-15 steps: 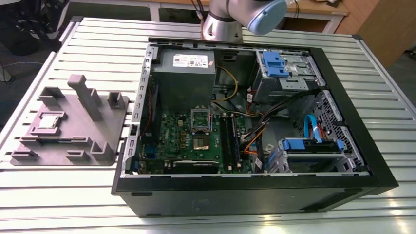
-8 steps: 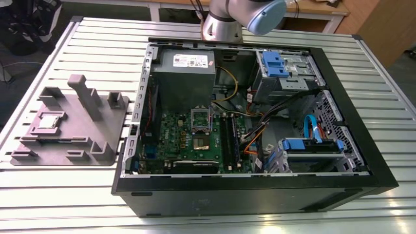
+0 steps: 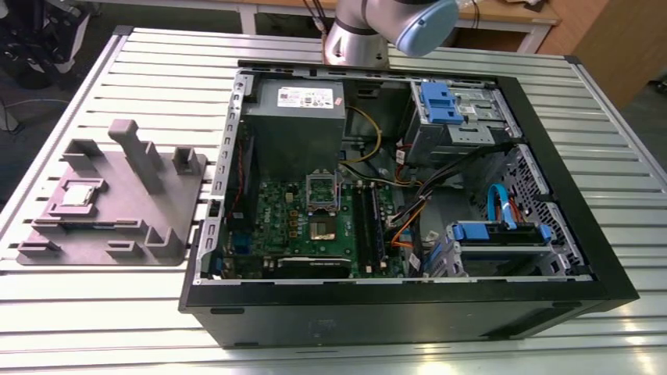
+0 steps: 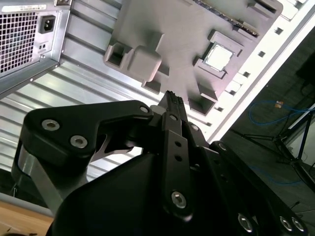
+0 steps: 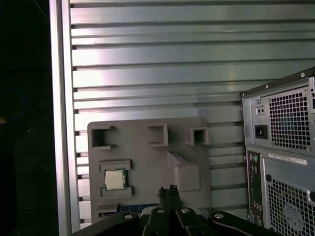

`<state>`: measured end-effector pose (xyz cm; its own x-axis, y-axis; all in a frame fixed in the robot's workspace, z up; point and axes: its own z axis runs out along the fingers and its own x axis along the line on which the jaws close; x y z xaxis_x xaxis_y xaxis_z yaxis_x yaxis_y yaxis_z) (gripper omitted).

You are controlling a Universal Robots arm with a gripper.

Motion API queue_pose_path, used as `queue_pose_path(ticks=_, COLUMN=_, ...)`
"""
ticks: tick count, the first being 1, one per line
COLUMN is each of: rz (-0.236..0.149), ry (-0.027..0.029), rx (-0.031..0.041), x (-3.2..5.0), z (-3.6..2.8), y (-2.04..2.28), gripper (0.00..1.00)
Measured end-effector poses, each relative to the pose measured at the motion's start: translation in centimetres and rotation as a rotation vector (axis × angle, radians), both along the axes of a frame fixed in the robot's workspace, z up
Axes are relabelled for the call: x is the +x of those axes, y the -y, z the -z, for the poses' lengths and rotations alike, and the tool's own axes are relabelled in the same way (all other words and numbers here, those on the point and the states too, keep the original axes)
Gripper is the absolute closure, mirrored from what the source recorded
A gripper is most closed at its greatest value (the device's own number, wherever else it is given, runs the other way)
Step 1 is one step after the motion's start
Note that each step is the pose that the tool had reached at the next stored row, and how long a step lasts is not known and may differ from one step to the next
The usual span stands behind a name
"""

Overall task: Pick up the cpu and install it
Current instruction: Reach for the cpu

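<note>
We find the cpu (image 5: pixel 114 179), a small flat square chip with a pale silver metal top, seated level in a recess of the grey moulded plastic fixture (image 5: pixel 147 162). The fixture lies on the slatted aluminium table (image 3: pixel 105 312), on the exterior view's left of the open black computer case (image 3: pixel 417 320). The black two-finger gripper (image 5: pixel 170 191) hovers above the fixture, apart from the chip, fingers pressed together and empty. We judge the chip light, rigid and thin, with a slippery lid and a delicate underside. Grip it by two opposite edges.
</note>
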<state>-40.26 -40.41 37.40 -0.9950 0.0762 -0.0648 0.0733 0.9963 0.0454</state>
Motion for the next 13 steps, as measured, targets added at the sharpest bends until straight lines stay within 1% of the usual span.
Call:
queue_pose_path(ticks=6, rz=0.0, ry=0.0, rx=0.0, x=-0.69, z=0.44, y=0.06, gripper=0.89)
queue_pose_path(ticks=13, rz=0.0, ry=-0.0001, rx=-0.0001, x=-0.9, z=0.7, y=0.12, gripper=0.89)
